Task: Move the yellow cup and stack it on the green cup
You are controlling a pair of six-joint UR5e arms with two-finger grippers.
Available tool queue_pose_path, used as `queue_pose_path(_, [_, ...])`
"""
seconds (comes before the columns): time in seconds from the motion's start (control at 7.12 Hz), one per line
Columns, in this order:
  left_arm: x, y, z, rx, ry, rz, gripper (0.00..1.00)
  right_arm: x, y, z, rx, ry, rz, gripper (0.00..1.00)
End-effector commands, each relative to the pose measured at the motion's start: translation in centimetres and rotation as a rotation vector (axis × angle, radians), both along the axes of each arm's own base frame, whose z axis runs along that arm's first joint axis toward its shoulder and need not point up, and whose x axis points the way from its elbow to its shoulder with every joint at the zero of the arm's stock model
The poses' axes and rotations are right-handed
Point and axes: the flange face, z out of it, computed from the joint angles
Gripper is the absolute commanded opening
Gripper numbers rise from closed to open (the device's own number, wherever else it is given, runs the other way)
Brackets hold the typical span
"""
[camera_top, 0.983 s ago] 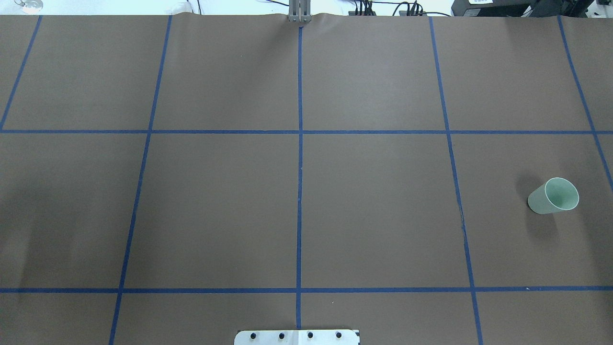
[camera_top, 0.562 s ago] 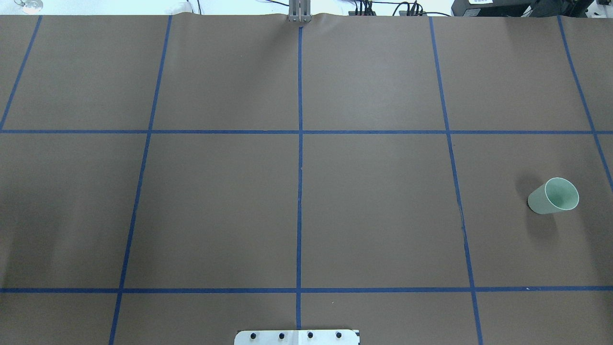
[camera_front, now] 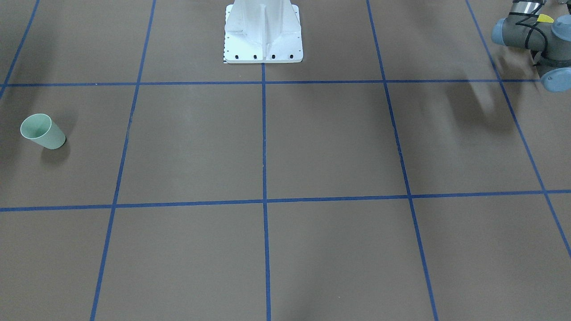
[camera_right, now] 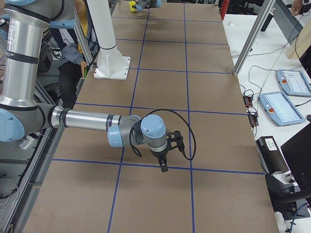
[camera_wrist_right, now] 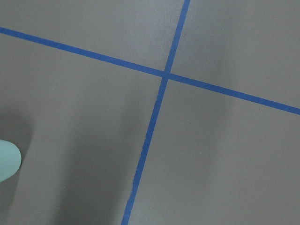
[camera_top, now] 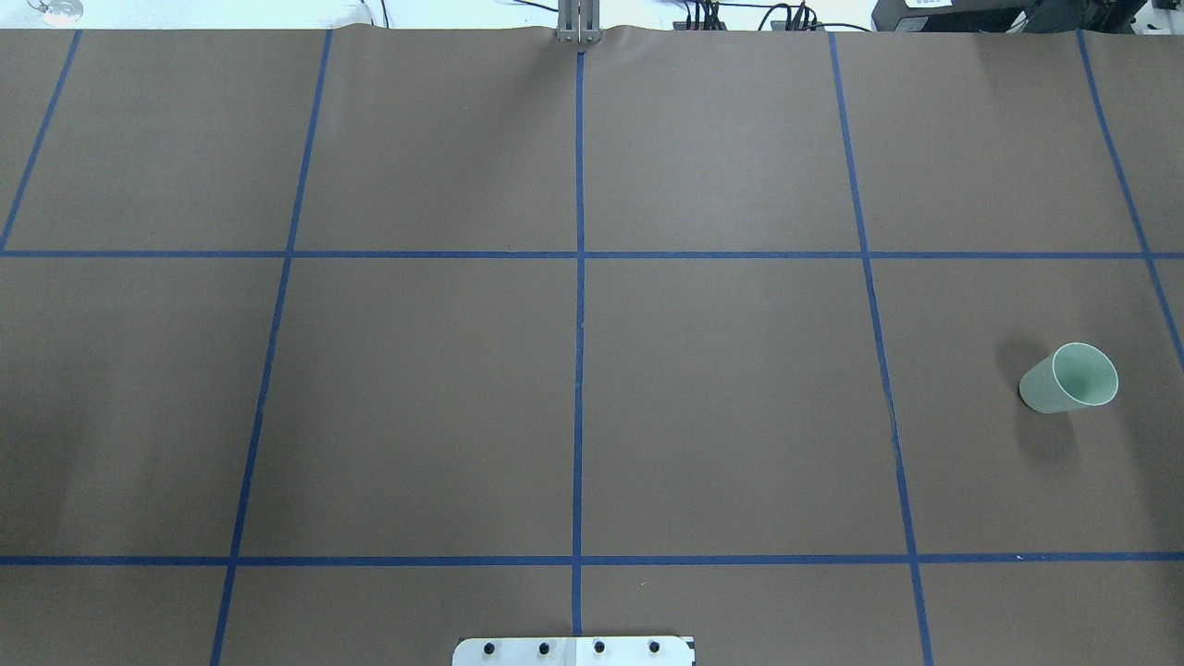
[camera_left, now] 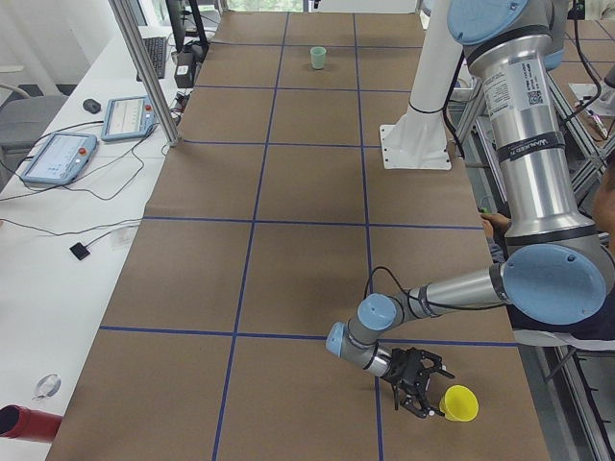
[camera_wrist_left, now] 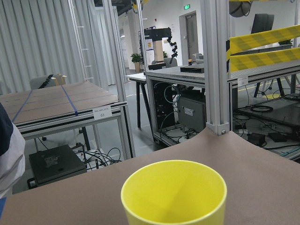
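The yellow cup is at the near right corner of the table in the exterior left view, close to the edge. My left gripper reaches it low and level from the side; it is open. The left wrist view shows the yellow cup very close, mouth up, and no fingers. The green cup stands upright at the table's far right end, also seen as the green cup. My right gripper hangs over the tape lines, pointing down; it is open. A corner of the green cup shows in the right wrist view.
The white robot pedestal stands at the middle of the table's robot side. Blue tape divides the brown mat into squares. A seated person is beside the pedestal. Tablets and cables lie on the side bench.
In the overhead view the green cup has not moved. Only faint shadows at the table's left side have shifted.
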Motion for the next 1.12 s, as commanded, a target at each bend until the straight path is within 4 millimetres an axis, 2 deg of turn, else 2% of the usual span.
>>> queue_pose_path(0.0, [-0.97, 1.31, 2.05, -0.036, -0.015, -0.024, 1.00, -0.01, -0.01, -0.08, 0.003, -0.001, 0.000, 1.00])
queue_pose_path(0.56, [-0.83, 1.44, 2.35, -0.037, -0.001, -0.041, 0.98, 0.00, -0.02, -0.13, 0.004, 0.001, -0.001, 1.00])
queue_pose_path(0.7, [-0.79, 1.44, 2.36, -0.036, 0.002, -0.038, 0.87, -0.01, -0.03, -0.16, 0.005, -0.001, -0.001, 1.00])
queue_pose_path(0.98, [-0.64, 1.32, 2.38, -0.025, 0.013, -0.035, 0.47, -0.01, -0.09, -0.20, 0.005, -0.001, -0.001, 1.00])
